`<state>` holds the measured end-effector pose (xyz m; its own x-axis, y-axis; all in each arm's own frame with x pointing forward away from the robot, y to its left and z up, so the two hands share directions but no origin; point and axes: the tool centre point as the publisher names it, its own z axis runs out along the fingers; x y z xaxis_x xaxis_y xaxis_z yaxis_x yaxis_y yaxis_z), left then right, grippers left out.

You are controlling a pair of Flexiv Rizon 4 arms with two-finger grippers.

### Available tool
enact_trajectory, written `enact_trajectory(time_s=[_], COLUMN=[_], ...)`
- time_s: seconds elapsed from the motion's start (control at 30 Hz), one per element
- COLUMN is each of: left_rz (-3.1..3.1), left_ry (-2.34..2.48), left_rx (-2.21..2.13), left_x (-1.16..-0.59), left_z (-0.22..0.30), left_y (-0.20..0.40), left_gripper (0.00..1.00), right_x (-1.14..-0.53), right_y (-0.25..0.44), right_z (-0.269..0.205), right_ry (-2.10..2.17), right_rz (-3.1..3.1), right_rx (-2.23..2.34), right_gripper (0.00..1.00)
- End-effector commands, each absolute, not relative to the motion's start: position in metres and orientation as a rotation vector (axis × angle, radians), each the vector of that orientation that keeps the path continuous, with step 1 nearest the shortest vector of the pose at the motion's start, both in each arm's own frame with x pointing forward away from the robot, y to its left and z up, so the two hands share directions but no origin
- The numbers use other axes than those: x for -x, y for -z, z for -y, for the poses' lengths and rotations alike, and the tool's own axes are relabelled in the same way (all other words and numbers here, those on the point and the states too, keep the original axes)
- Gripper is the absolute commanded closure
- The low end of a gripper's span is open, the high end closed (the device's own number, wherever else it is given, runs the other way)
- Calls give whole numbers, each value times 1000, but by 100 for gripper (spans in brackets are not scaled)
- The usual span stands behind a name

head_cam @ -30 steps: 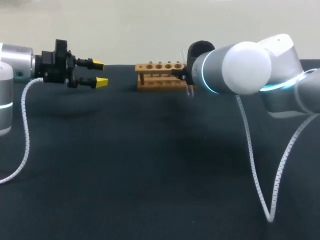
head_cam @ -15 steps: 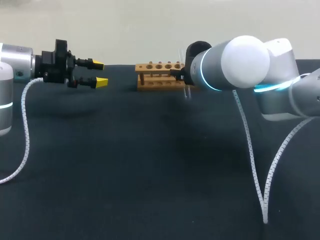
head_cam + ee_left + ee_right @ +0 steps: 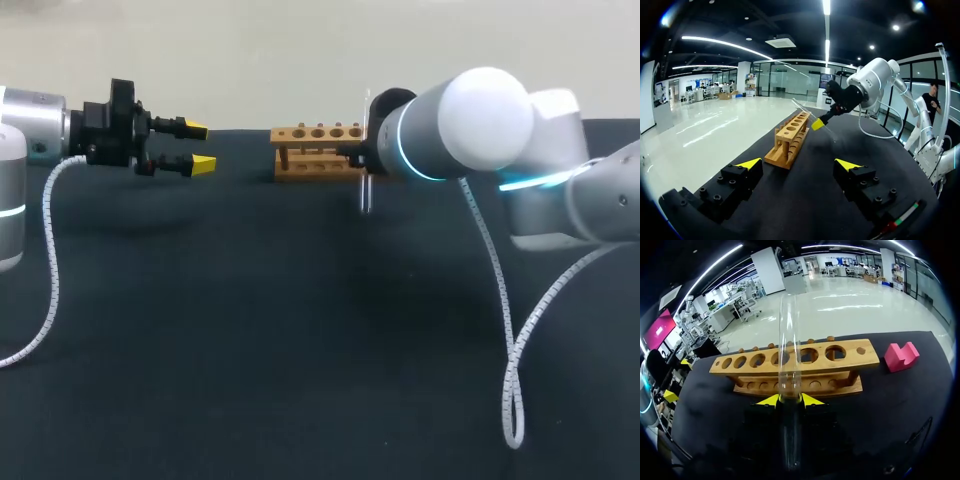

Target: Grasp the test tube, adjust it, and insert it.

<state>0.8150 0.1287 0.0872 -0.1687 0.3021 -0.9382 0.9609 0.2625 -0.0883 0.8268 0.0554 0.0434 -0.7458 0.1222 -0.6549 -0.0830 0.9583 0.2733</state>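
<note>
— So, which step is this?

— Adjusting, I'd judge. The right gripper [image 3: 789, 400] has its yellow tips [image 3: 812, 400] pressed on the test tube [image 3: 789, 365] from two sides. The tube crosses between them, with a long stretch above them and more below. It isn't in any hole yet.

— Where's the rack?

— The wooden rack [image 3: 840, 357] lies ahead of those fingers, beyond the tube, with its row of round holes facing up. A pink notched block [image 3: 901, 356] sits off one end, just apart from it.

— And the other arm?

— The left gripper [image 3: 798, 164] is spread wide and holds nothing. The rack is well ahead of its fingers.

— What does the next move call for?

— Probably carrying the tube's lower end over one hole, squaring it with the opening, then lowering it straight down.

— How might it handle?

— The tube is clear, smooth and slender, glass or plastic, so it may slip or swivel in the grip. The rack is light tan wood with two tiers joined by dowels, and it could shift on the dark matte table [image 3: 250, 330] if nudged.
</note>
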Motion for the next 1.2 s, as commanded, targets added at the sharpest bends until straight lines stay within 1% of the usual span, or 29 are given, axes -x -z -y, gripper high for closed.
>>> enact_trajectory(time_s=[0.03, 0.77, 1.2], left_rz=[-1649, -1649, -1649], left_ry=[938, 938, 938], left_rx=[-1181, -1181, -1181], left_x=[-814, -814, -814], left_z=[-129, -129, -129], left_y=[-86, -86, -86], left_gripper=[0, 0, 0], right_x=[-830, -827, -811], right_y=[-40, -33, -66], right_z=[-57, -58, -56], right_ry=[-367, -379, -305], right_rz=[-2404, -2428, -2308], right_rx=[-30, -57, -147], right_gripper=[100, 100, 100])
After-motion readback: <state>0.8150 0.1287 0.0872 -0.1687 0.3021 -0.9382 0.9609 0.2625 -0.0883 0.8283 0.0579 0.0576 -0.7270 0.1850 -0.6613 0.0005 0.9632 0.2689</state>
